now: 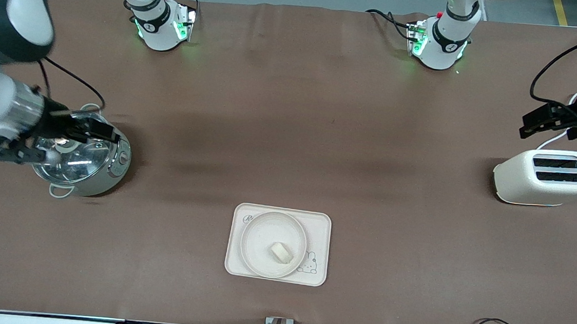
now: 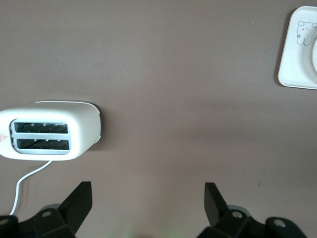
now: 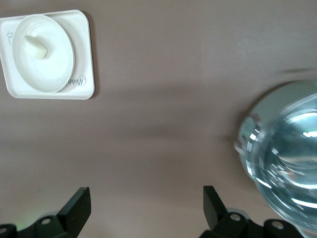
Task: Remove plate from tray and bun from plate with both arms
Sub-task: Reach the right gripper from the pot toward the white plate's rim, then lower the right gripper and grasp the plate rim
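Note:
The round cream plate [image 1: 258, 230] lies on the rectangular rabbit tray [image 1: 321, 225], near the front camera at the table's middle. The small pale bun [image 1: 282, 252] lies in the plate. The right wrist view also shows the plate [image 3: 52, 72], the bun [image 3: 36, 47] and the tray [image 3: 83, 54]. My right gripper [image 1: 56, 141] is open and empty, up over the steel pot at the right arm's end; its jaws [image 3: 146, 198] stand wide apart. My left gripper [image 1: 531, 125] is open and empty, up over the table beside the toaster, with its jaws [image 2: 148, 196] wide apart.
A steel pot with a glass lid [image 1: 82, 164] stands at the right arm's end, also in the right wrist view [image 3: 287, 148]. A white toaster [image 1: 547, 178] stands at the left arm's end, also in the left wrist view [image 2: 49, 131]. A tray corner [image 2: 297, 59] shows there too.

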You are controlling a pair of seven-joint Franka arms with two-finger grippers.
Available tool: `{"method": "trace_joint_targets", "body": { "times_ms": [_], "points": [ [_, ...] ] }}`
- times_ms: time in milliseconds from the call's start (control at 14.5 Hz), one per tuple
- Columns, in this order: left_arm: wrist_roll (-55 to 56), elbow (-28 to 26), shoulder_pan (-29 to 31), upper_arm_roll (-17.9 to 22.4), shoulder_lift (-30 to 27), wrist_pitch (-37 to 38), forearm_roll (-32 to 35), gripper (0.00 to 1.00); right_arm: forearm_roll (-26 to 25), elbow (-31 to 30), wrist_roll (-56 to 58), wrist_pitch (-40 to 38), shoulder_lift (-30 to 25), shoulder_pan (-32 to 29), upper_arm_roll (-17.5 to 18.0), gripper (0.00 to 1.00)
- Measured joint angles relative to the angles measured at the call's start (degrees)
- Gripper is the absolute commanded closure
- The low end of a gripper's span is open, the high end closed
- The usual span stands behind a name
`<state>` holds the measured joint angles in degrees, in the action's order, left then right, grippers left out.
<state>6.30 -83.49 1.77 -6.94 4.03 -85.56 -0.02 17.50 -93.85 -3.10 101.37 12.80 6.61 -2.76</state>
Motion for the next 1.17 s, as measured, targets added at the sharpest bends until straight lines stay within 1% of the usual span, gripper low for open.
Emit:
{"method": "trace_joint_targets", "body": {
  "times_ms": [207, 414, 552, 759, 828, 897, 1034, 1172],
  "points": [
    [0.0, 1.8, -0.7, -0.3, 1.0, -0.1, 0.0, 0.00, 2.0, -0.1, -4.6, 8.7, 5.2, 3.9, 0.1, 0.00],
    [0.0, 2.2, -0.7, -0.3, 1.1, -0.3, 0.0, 0.00, 7.0, -0.1, -8.3, 17.2, 9.9, 6.9, 0.1, 0.00],
    [0.0, 2.3, -0.7, -0.3, 1.4, -2.1, 0.0, 0.00, 10.2, -0.1, -8.8, 23.3, 13.4, 8.5, 0.1, 0.00],
    [0.0, 2.4, -0.7, -0.4, 2.0, -3.4, 0.0, 0.00, 18.8, -0.1, -9.0, 36.2, 19.5, 11.8, 0.2, 0.00],
    [0.0, 2.4, -0.8, -0.7, 2.1, -3.5, 0.0, 0.00, 20.9, 0.2, -9.0, 39.5, 21.5, 12.9, 0.2, 0.00],
    [0.0, 2.4, -0.8, -1.0, 2.2, -3.6, 0.0, 0.00, 22.0, 0.8, -9.0, 41.1, 23.4, 13.9, 0.2, 0.00],
    [0.0, 2.4, -0.9, -1.6, 2.2, -3.6, 0.0, 0.00, 22.3, 2.6, -9.0, 41.8, 27.0, 15.7, 0.2, 0.00],
    [0.0, 2.4, -1.3, -1.8, 2.2, -3.6, 0.3, 0.00, 22.3, 5.9, -9.0, 42.2, 30.9, 17.9, 0.2, 0.00]
  ]
}}
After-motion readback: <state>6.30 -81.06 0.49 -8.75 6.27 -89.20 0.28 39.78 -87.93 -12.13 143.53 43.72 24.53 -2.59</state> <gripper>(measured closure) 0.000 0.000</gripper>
